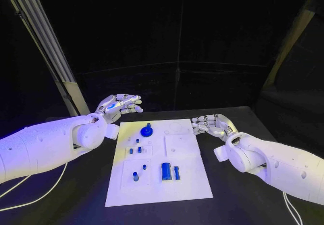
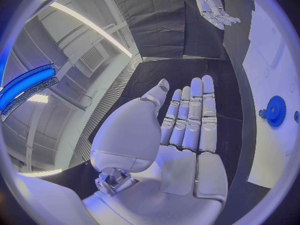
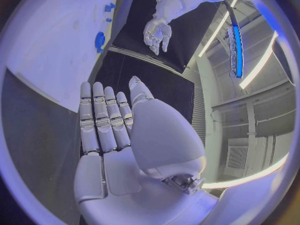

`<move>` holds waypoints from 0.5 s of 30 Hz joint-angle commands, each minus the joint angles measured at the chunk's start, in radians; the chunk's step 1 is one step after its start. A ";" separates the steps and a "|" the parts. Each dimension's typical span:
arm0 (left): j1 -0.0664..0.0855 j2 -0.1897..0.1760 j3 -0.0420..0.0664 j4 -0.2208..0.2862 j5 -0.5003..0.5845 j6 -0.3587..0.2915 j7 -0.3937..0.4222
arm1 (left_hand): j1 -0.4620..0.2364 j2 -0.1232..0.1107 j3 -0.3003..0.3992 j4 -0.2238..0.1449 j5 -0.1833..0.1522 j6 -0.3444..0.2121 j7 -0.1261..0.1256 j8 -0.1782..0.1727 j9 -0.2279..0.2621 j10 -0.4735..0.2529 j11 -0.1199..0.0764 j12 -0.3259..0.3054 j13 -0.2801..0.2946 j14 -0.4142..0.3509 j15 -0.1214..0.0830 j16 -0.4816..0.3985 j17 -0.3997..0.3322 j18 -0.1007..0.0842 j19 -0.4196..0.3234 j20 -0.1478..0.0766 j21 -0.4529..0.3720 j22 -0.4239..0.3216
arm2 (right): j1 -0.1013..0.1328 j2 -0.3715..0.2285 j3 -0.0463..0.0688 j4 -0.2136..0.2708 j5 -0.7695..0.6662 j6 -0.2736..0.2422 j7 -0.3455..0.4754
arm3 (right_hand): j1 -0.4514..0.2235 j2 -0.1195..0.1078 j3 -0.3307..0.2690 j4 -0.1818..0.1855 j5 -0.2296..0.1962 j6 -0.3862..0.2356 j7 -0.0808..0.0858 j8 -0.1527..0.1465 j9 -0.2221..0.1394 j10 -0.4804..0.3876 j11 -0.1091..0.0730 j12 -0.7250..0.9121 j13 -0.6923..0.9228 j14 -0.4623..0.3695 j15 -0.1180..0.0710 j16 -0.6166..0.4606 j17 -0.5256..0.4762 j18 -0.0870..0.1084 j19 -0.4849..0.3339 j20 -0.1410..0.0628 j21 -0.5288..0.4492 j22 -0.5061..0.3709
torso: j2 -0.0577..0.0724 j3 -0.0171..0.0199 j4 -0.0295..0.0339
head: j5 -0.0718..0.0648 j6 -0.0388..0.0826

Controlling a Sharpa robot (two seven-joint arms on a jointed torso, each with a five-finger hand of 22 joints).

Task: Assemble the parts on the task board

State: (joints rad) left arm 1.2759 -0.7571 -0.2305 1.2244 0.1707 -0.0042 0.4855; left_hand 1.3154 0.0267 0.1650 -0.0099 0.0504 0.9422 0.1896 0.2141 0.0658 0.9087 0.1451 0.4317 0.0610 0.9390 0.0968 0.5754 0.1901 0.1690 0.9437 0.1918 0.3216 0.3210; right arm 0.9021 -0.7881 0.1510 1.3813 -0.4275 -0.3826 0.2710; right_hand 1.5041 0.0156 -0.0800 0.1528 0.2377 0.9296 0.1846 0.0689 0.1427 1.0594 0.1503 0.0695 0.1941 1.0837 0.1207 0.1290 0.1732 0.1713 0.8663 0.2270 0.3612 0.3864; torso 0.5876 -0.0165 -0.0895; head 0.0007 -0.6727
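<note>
On the black table (image 1: 81, 206) the white task board (image 1: 186, 187) lies lengthwise, running from near to far between the two arms. The left hand (image 1: 118, 108) hovers just off the board's far left corner, holding nothing, fingers loosely apart and slightly curled. The right hand (image 1: 212, 125) hangs at the board's right edge, a little nearer than the left one, also holding nothing, with its fingers extended toward the board.

From overhead the parts are laid out plainly: a blue gear with a stem (image 1: 148, 130) stands at the far end, a few small blue pegs (image 1: 138, 150) sit around the middle left, one small peg (image 1: 135, 176) lies nearer on the left, and a larger blue block (image 1: 166, 171) with a thin blue bar (image 1: 177, 172) just beside it lies near the middle.

The left wrist view adds what the overhead one cannot: the palm of the left hand (image 2: 181, 135) seen flat, fingers straight and side by side, thumb angled off, and the gear (image 2: 275, 111) face-on (its teeth show here) on the board (image 2: 275, 60). The right hand (image 2: 215, 7) appears across the table, fingers apart.

The right wrist view gives the mirror of that: the right hand (image 3: 119, 135) flat and straight, the gear (image 3: 99, 41) on the board (image 3: 50, 50), and the left hand (image 3: 156, 32) beyond, open-palmed.

No writing or brand mark is readable on anything.
</note>
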 commanded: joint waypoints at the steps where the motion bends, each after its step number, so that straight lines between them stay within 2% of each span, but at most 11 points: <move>1: -0.014 0.024 0.000 -0.039 0.067 -0.028 0.079 | 0.001 0.010 0.011 0.001 -0.004 0.005 0.009 -0.028 -0.001 0.026 0.009 -0.076 0.000 -0.008 0.023 -0.123 -0.048 0.001 -0.078 0.030 -0.084 -0.058 | 0.003 0.039 0.006 -0.078 0.185 0.093 0.136 | -0.010 0.025 -0.013 -0.026 -0.008 0.008 0.004 -0.006 -0.026 0.017 -0.005 -0.005 -0.064 0.048 -0.004 -0.033 -0.049 0.014 0.055 -0.006 -0.063 -0.060 | -0.025 -0.0025 -0.0072 | 0.006 0.021; 3: -0.021 0.036 0.000 -0.055 0.076 -0.038 0.087 | 0.000 0.005 0.010 0.001 -0.002 0.003 0.009 -0.037 -0.001 0.031 0.013 -0.098 -0.001 -0.013 0.029 -0.156 -0.061 0.002 -0.096 0.040 -0.104 -0.072 | 0.004 0.053 0.008 -0.104 0.192 0.106 0.139 | -0.016 0.031 -0.021 -0.037 -0.014 0.017 0.007 -0.005 -0.037 0.034 -0.006 -0.002 -0.089 0.072 -0.010 -0.045 -0.069 0.013 0.079 -0.008 -0.091 -0.088 | -0.030 -0.0028 -0.0069 | 0.007 0.024; 5: -0.032 0.054 0.000 -0.077 0.090 -0.057 0.100 | -0.002 0.004 0.008 0.002 -0.001 0.001 0.012 -0.054 -0.001 0.036 0.020 -0.139 0.000 -0.018 0.039 -0.213 -0.084 0.006 -0.130 0.059 -0.139 -0.099 | 0.005 0.075 0.010 -0.141 0.199 0.123 0.144 | -0.022 0.041 -0.028 -0.046 -0.017 0.024 0.008 -0.006 -0.047 0.044 -0.003 -0.003 -0.111 0.091 -0.014 -0.057 -0.086 0.013 0.100 -0.009 -0.117 -0.114 | -0.036 -0.0023 -0.0054 | 0.011 0.027; 8: -0.043 0.072 0.000 -0.095 0.101 -0.084 0.116 | -0.011 -0.002 -0.002 0.007 -0.001 -0.003 0.018 -0.072 -0.001 0.037 0.024 -0.175 0.000 -0.022 0.051 -0.262 -0.103 0.012 -0.155 0.073 -0.164 -0.120 | 0.008 0.101 0.011 -0.183 0.203 0.141 0.148 | -0.026 0.045 -0.037 -0.057 -0.024 0.028 0.010 -0.006 -0.057 0.050 -0.004 -0.003 -0.128 0.105 -0.014 -0.064 -0.100 0.013 0.116 -0.009 -0.140 -0.137 | -0.039 -0.0003 -0.0038 | 0.016 0.040; 11: -0.050 0.089 0.000 -0.106 0.106 -0.109 0.129 | -0.020 -0.005 -0.012 0.012 -0.002 -0.006 0.022 -0.085 -0.001 0.034 0.030 -0.203 0.000 -0.025 0.059 -0.296 -0.115 0.014 -0.171 0.081 -0.180 -0.134 | 0.012 0.120 0.012 -0.214 0.202 0.151 0.152 | -0.030 0.047 -0.043 -0.063 -0.027 0.027 0.012 -0.006 -0.062 0.047 -0.002 -0.004 -0.132 0.098 -0.011 -0.068 -0.108 0.013 0.120 -0.007 -0.157 -0.151 | -0.040 0.0024 0.0029 | 0.017 0.048; 12: -0.049 0.081 -0.001 -0.099 0.065 -0.052 0.065 | -0.404 -0.027 -0.054 0.010 -0.050 -0.288 -0.047 -0.122 -0.066 -0.247 -0.027 -0.267 -0.061 -0.300 0.007 -0.373 -0.190 -0.051 -0.399 -0.002 -0.219 -0.188 | 0.008 0.112 0.011 -0.198 0.157 0.090 0.104 | -0.471 -0.016 -0.007 -0.153 -0.088 -0.264 -0.048 -0.069 -0.143 -0.288 -0.048 -0.069 -0.194 -0.254 -0.047 -0.129 -0.173 -0.051 -0.182 -0.075 -0.215 -0.219 | -0.034 -0.0009 -0.0041 | 0.016 0.041; 13: -0.049 0.081 0.000 -0.098 0.064 -0.054 0.065 | -0.421 -0.027 -0.057 0.010 -0.050 -0.298 -0.046 -0.125 -0.066 -0.259 -0.026 -0.273 -0.061 -0.310 0.010 -0.382 -0.190 -0.051 -0.411 -0.004 -0.224 -0.192 | 0.009 0.111 0.010 -0.196 0.159 0.088 0.105 | -0.484 -0.016 -0.006 -0.153 -0.091 -0.271 -0.049 -0.069 -0.143 -0.296 -0.048 -0.069 -0.194 -0.269 -0.046 -0.129 -0.173 -0.052 -0.187 -0.076 -0.221 -0.225 | -0.034 -0.0007 -0.0030 | 0.016 0.042; 15: -0.052 0.080 0.003 -0.091 0.061 -0.065 0.065 | -0.488 -0.027 -0.067 0.010 -0.050 -0.345 -0.055 -0.133 -0.066 -0.307 -0.034 -0.287 -0.061 -0.356 0.003 -0.398 -0.190 -0.051 -0.450 -0.017 -0.232 -0.202 | 0.012 0.109 0.007 -0.188 0.164 0.078 0.108 | -0.561 -0.016 0.000 -0.153 -0.103 -0.318 -0.059 -0.069 -0.143 -0.353 -0.055 -0.069 -0.194 -0.331 -0.050 -0.129 -0.173 -0.052 -0.237 -0.086 -0.233 -0.238 | -0.034 0.0002 0.0021 | 0.015 0.044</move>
State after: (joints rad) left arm 1.2237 -0.6768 -0.2292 1.1289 0.2377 -0.0627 0.5508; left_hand 1.1191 0.0132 0.1332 0.0014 0.0281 0.8085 0.1820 0.1106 0.0376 0.8145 0.1508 0.1965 0.0355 0.7898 0.1345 0.2399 0.0426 0.1692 0.6683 0.2373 0.1234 0.1612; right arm 0.9111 -0.6786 0.1578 1.1871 -0.2671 -0.2914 0.3757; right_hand 1.2776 0.0383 -0.1080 0.0513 0.1831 0.8278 0.1705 0.0365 0.0461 0.9565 0.1292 0.0379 0.0365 1.0199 0.0951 0.0360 0.0372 0.1711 0.8517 0.1917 0.1735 0.2013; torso 0.5529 -0.0168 -0.0919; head 0.0173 -0.6301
